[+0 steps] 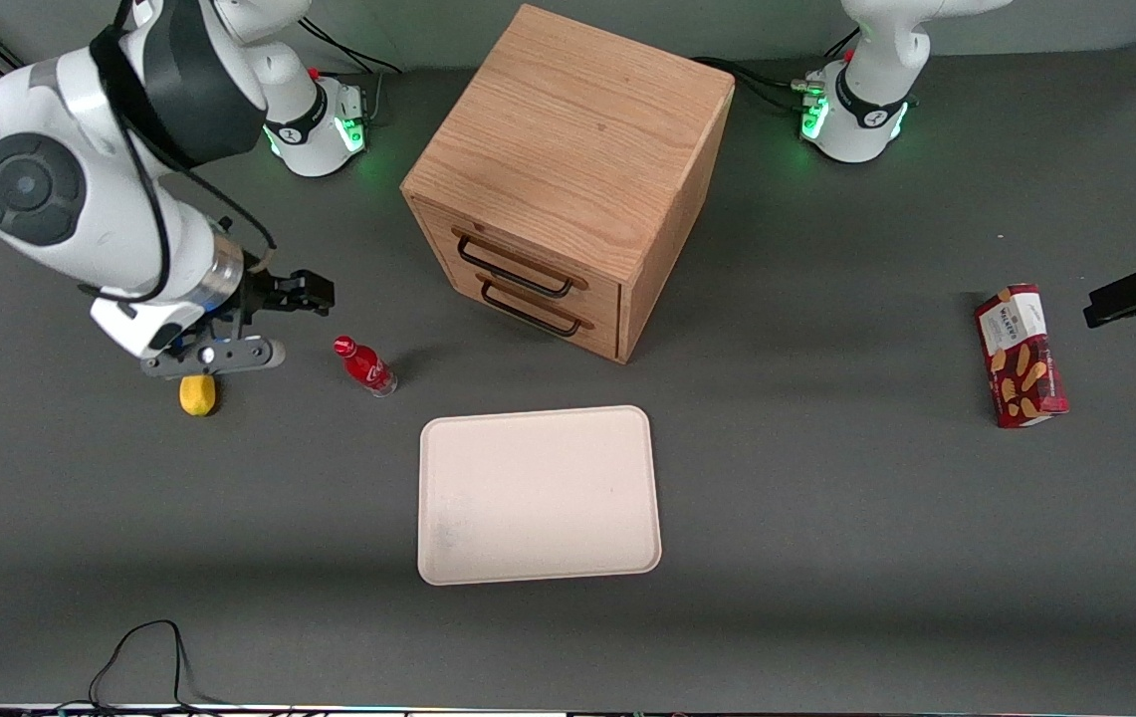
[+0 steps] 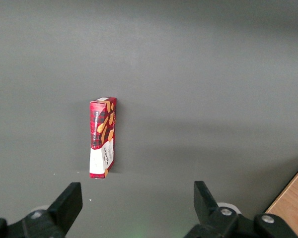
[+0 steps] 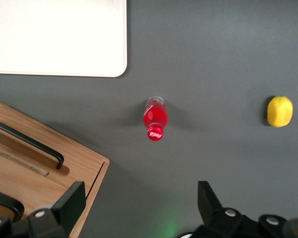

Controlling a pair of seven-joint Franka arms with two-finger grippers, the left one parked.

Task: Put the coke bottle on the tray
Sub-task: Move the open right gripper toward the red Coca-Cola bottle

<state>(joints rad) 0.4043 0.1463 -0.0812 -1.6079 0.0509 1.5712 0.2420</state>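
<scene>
Likely light and rigid, the bottle stands upright on the desk between a lemon and the tray, apart from both. Its smooth round plastic may slip; gripping mid-body seems safest. The end effector hovers near the bottle, fingers spread wide, holding nothing.

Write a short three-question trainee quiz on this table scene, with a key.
1. True or false: the coke bottle already stands on the tray.
2. Which lies nearest the gripper: A lemon, B biscuit box, C tray?
3. Fill in: the wooden cabinet shows ___ drawer handles.

Key: 1 false, it stands on the table, apart from the tray; 2 A; 3 two. The open gripper hovers above the table near the bottle.
</scene>
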